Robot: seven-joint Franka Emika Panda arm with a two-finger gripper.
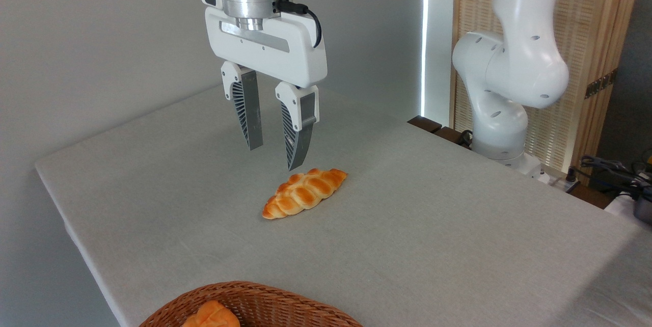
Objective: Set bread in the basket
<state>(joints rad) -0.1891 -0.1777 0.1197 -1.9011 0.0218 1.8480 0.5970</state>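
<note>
A braided golden-orange bread (304,192) lies on the grey table (438,225), near its middle, slanting from lower left to upper right. My gripper (275,156) hangs well above and slightly behind the loaf's upper end, open, with nothing between its ribbed fingers (248,113). It does not touch the bread. At the bottom edge of the picture sits the reddish-brown wicker basket (265,299), only its far rim and part of its inside showing.
A small rounded orange bun (211,316) lies inside the basket. The arm's white base (501,128) stands at the table's back right corner, with cables and gear beyond it. The table's left edge runs diagonally towards the basket.
</note>
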